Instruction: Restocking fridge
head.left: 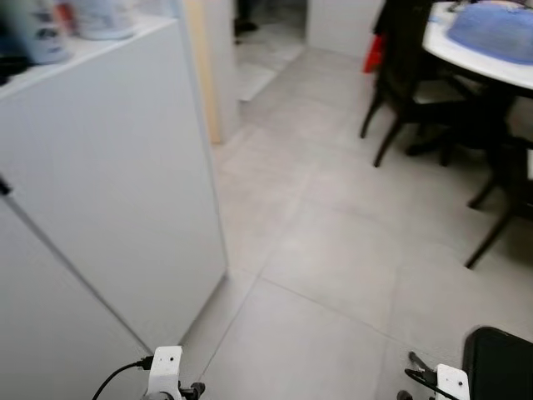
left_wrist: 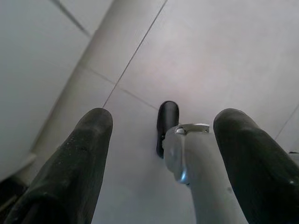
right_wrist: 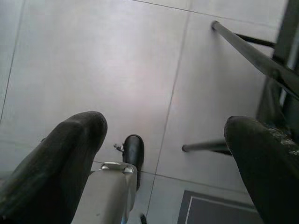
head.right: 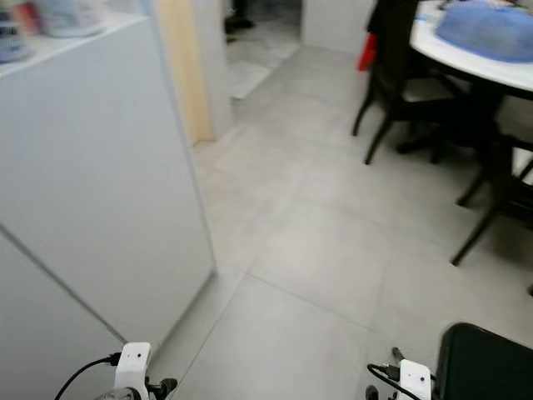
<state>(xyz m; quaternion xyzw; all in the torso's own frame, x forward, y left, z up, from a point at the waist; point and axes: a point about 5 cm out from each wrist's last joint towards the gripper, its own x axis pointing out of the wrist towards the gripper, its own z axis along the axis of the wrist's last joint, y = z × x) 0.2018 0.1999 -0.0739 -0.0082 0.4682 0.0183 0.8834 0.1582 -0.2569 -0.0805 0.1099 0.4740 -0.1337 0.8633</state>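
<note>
i stand on a pale tiled floor (head.left: 333,250) with a white panel (head.left: 108,183) close on my left, which i take to be the door front of a low cabinet. along its top edge sit a few containers (head.left: 92,17), blurred, so i won't guess what they hold. off to my right is a white table (head.left: 475,50) with a blue cover (head.left: 500,29) on it and dark chairs (head.left: 408,92) drawn up around it. a dark mat or bin edge (head.left: 500,362) lies just beside my right foot.

my left end effector (left_wrist: 163,140) hangs low over the floor, its fingers (left_wrist: 70,172) spread wide apart with nothing between them. my right end effector (right_wrist: 163,158) is the same: spread, holding nothing, pointed down at the tiles near a chair leg (right_wrist: 247,51).

so i carry no stock, and the fridge's inside is hidden from me; my guess is that i am walking between fetching and loading.

what could go wrong from here: turning left too tightly could knock my left arm against the white panel, since it is so near. stepping right could catch a foot on the dark mat or clip the chair legs, which reach out across the floor. a bump to the panel might also shake the containers on top.
</note>
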